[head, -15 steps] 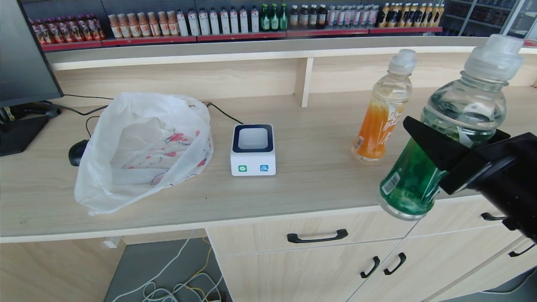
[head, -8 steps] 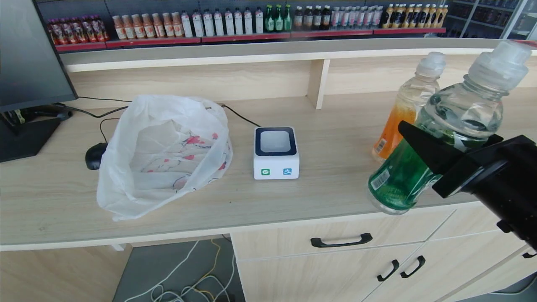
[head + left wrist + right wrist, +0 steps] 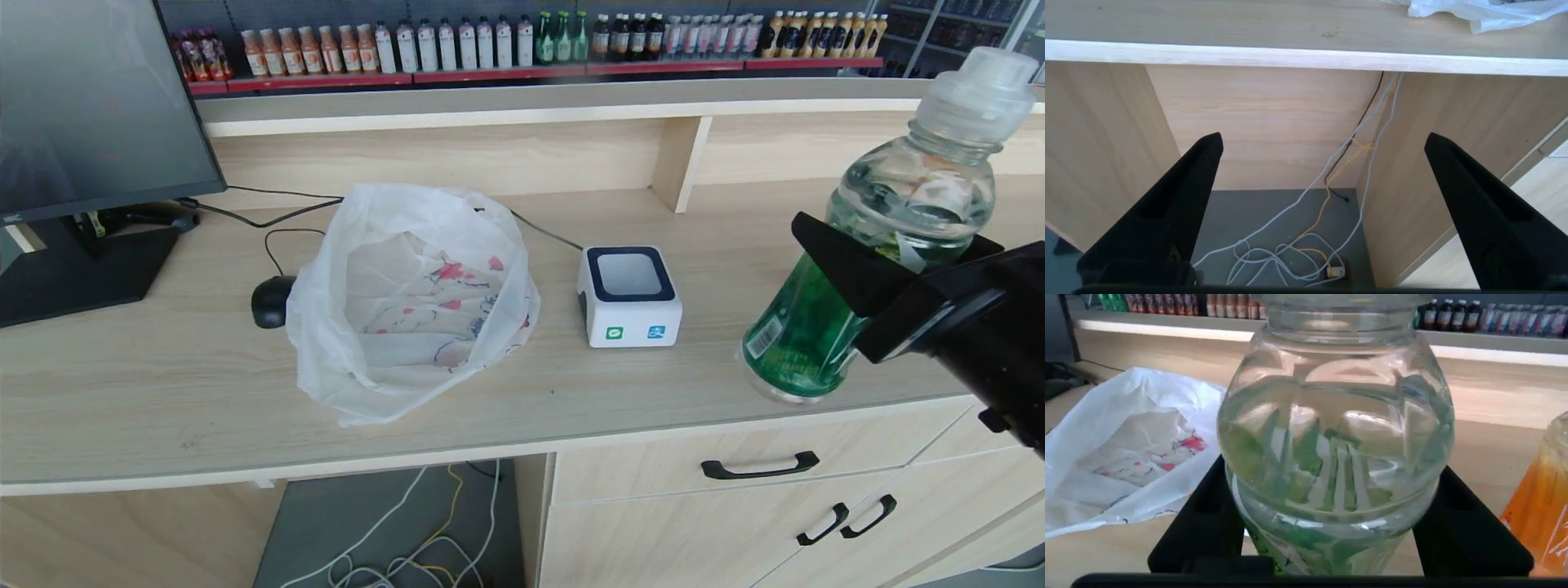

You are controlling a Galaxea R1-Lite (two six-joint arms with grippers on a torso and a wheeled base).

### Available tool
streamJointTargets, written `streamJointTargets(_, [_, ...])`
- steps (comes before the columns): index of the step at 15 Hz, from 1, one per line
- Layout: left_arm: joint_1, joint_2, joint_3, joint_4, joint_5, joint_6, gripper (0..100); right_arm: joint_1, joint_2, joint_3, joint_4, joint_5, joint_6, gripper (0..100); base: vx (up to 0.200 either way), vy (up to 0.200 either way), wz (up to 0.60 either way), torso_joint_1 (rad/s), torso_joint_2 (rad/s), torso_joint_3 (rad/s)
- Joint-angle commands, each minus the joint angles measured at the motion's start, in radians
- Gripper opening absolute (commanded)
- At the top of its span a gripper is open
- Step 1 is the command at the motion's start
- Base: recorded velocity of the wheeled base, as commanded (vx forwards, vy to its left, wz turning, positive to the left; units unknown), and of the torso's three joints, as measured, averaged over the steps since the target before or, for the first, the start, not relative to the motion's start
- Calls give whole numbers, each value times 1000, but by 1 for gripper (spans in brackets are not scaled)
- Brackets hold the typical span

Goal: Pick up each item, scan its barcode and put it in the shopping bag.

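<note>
Head view: the right arm enters from the right edge, its wrist cut off by the frame. The right gripper (image 3: 890,237) clamps the green bottle (image 3: 804,343) at mid-body, cap up and leaning slightly. The bottle is over the counter (image 3: 163,392) near its front edge, right of the scanner (image 3: 629,298); its base is possibly clear of the surface, hard to confirm. Left of the scanner the shopping bag (image 3: 408,302) lies open. In front of the counter, at about the height of its top, the left gripper (image 3: 1323,139) is held with fingers spread, empty. Right wrist view: an orange bottle (image 3: 1539,510), half cut off.
</note>
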State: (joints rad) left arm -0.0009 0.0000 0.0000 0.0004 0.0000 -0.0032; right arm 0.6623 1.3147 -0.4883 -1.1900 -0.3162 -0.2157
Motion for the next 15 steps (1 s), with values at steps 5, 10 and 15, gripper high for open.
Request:
streamJointTargets(5, [1,0,0,0,0,0,100,-1,54,-122,3,0,-186,0,0,0,0,0,0,0])
streamJointTargets(10, [1,0,0,1,0,0,100,-7,209,-335,4,-4,-229,0,0,0,0,0,0,0])
streamJointTargets(15, [1,0,0,0,0,0,100,-4,373,-538,10,-14,-254,0,0,0,0,0,0,0])
